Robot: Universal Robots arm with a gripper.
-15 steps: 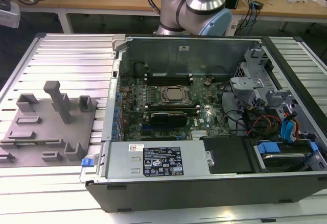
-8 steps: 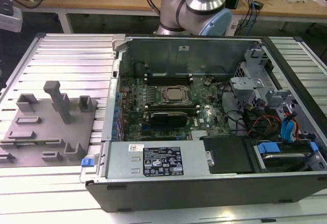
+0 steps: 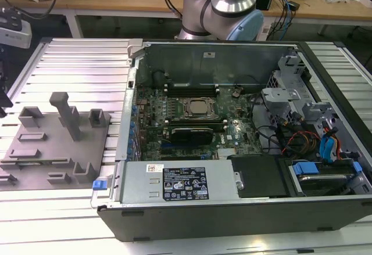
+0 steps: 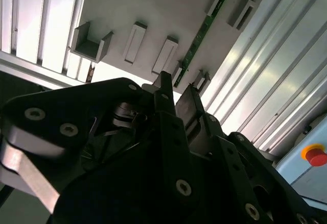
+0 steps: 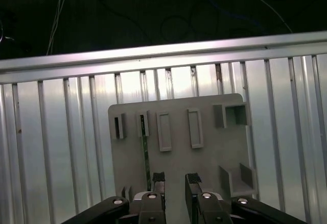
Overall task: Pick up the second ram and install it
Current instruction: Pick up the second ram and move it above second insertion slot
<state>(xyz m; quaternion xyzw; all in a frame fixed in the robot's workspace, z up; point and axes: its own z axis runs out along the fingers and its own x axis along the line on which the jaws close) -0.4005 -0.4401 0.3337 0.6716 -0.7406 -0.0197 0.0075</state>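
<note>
Grey fixture plate (image 5: 204, 157), second ram (image 5: 146, 157) just beside parted end effector (image 5: 174, 180)

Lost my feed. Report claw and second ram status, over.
Claw open, empty, over the grey fixture plate. Second ram on edge in its slots, ungripped. Nothing blocking it.

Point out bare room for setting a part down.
Free in the exterior view: the ribbed aluminium table between the grey plastic fixture plate and the table's far edge, and the slats before the open computer case. Crowded: the plate's blocks, where the thin green memory stick stands near the open hand.
</note>
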